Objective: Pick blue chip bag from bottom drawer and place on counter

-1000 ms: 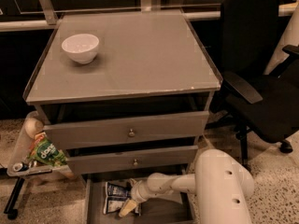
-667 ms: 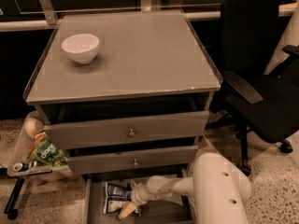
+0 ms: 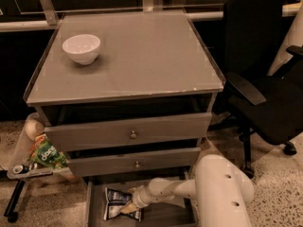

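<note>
The small crinkled dark-blue and white foil chip bag [image 3: 115, 203] lies in the flat grey bottom drawer [image 3: 163, 217] — slick foil could slip free, or catch the knobbed grey drawer [image 3: 156, 161] above on lifting. It looks limp and creased. The gripper [image 3: 129, 205] rests at its right edge; whether it grips, I cannot tell.

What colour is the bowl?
White round bowl, camera view. The gripper is by the crinkled dark-blue chip bag.
</note>
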